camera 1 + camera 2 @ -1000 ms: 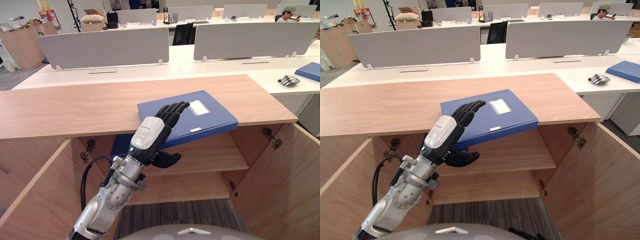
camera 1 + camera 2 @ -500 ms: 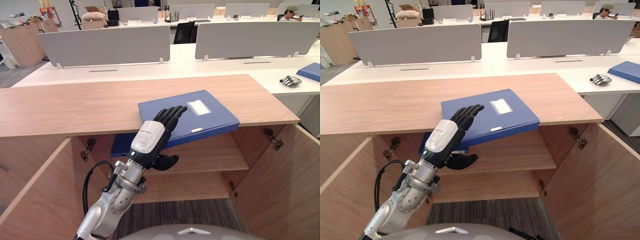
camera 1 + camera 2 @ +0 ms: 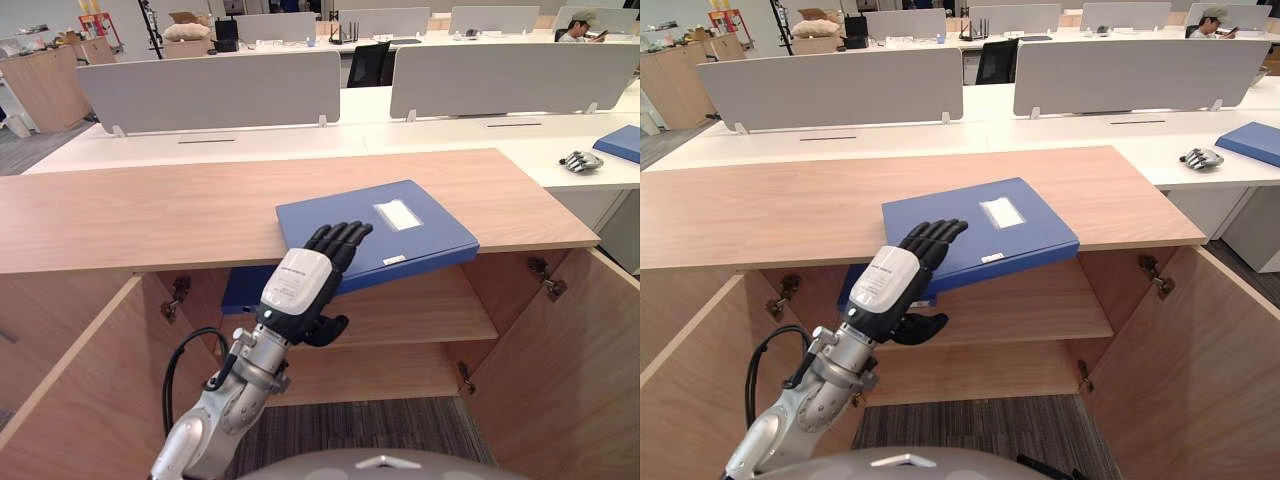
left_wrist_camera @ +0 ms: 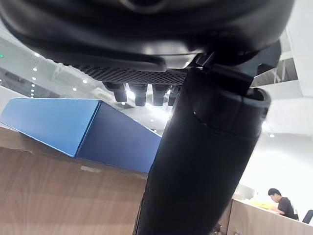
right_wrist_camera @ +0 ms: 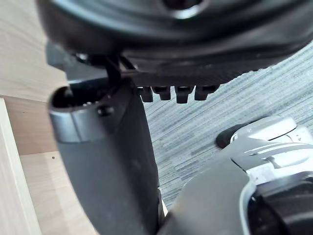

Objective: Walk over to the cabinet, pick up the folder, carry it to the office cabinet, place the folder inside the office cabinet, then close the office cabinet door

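Blue folder (image 3: 405, 228) lies flat on the wooden worktop (image 3: 150, 215) of the cabinet, its near corner overhanging the front edge. Left hand (image 3: 300, 285) is wide: fingers (image 3: 340, 240) straight and held above the folder's top, thumb spread below the edge, no closed grip seen. Cabinet door (image 3: 575, 350) stands open, inner shelf (image 3: 430, 310) in view. Right hand (image 5: 107, 161) hangs over grey carpet (image 5: 210, 125), fingers relaxed

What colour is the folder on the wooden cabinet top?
Blue folder, with a white label on its cover; clearest in the left eye view.
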Controlling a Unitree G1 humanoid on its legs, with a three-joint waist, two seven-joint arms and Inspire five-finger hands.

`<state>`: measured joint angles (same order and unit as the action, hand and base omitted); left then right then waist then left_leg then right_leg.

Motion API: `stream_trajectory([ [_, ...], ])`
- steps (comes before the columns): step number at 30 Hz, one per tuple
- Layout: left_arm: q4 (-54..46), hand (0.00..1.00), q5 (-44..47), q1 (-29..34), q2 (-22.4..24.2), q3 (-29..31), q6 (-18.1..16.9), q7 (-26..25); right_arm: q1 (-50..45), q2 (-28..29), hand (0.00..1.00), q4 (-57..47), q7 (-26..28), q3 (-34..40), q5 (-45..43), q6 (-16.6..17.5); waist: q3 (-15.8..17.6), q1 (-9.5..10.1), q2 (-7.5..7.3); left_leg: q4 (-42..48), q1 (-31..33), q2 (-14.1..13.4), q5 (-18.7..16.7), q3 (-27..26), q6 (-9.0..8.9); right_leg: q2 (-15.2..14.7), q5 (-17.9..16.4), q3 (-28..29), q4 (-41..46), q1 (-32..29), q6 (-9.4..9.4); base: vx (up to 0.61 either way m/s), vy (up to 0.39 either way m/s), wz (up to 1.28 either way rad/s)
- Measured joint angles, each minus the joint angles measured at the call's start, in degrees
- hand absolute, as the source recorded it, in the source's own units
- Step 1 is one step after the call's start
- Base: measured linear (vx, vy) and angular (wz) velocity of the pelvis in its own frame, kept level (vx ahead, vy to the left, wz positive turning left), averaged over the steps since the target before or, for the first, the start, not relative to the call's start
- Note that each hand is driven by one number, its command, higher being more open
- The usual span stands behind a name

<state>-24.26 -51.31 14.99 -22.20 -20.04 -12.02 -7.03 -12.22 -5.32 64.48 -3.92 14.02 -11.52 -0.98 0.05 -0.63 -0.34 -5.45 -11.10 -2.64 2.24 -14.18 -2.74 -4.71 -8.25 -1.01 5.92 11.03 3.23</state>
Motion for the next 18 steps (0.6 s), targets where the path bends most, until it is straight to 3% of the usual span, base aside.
stream_trajectory([
  [5, 0.0, 0.0, -1.1, 0.0, -0.1, 0.2, 0.0, -0.2, 0.0, 0.0, 1.0, -0.1, 0.4, 0.0, -0.5, 0.0, 0.0, -0.01, 0.01, 0.0, 0.1, 0.0, 0.0, -0.1, 0.0, 0.0, 0.0, 0.1, 0.0, -0.2, 0.0, 0.0, 0.0, 0.0],
  [12, -1.4, 0.0, -3.4, -1.9, 0.1, 3.8, -0.9, -5.0, 0.0, 0.0, 1.0, -0.1, 1.1, 0.0, -2.3, 0.0, -0.1, -0.14, 0.11, 0.0, -0.1, -0.1, 0.0, -0.3, -0.01, 0.1, 0.0, 0.2, 0.1, -0.2, -0.02, 0.0, 0.0, 0.0],
  [18, -1.2, 0.0, -3.3, -1.0, 0.1, 6.2, 0.1, -4.9, 0.0, -0.1, 1.0, -0.4, 1.2, 0.0, -2.7, 0.0, -0.1, -0.16, 0.17, 0.0, -0.1, -0.1, 0.0, -0.4, 0.02, 0.1, 0.0, 0.3, 0.1, -0.3, -0.02, 0.0, 0.0, 0.0],
])
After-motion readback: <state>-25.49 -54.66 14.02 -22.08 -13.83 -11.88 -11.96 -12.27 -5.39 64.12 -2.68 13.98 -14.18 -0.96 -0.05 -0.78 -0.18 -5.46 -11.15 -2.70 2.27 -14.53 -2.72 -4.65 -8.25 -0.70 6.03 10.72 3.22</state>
